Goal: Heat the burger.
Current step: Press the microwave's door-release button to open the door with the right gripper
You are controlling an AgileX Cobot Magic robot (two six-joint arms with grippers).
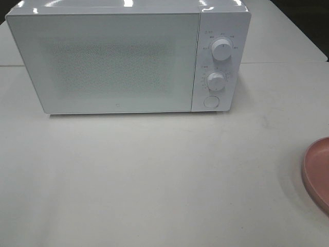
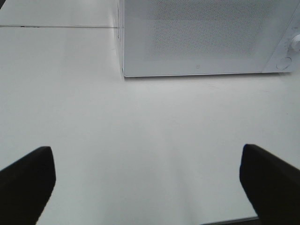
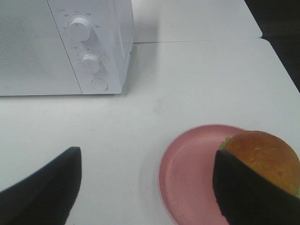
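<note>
The burger [image 3: 265, 157], with a golden-brown bun and a bit of green lettuce, sits on a pink plate [image 3: 187, 173] in the right wrist view. My right gripper [image 3: 147, 190] hangs open above the table; one dark finger [image 3: 248, 194] covers the burger's near side, and nothing lies between the fingers. In the left wrist view my left gripper [image 2: 147, 185] is open over bare table in front of the white microwave [image 2: 201, 37]. The microwave [image 1: 118, 56] stands at the back with its door shut. Neither gripper shows in the high view, and the burger is out of that frame.
On the microwave's right panel are two round knobs [image 1: 221, 49] [image 1: 216, 81] and a round button [image 1: 211, 102]. The pink plate's rim [image 1: 318, 172] pokes in at the high view's right edge. A seam between tables [image 3: 197, 41] runs behind the microwave.
</note>
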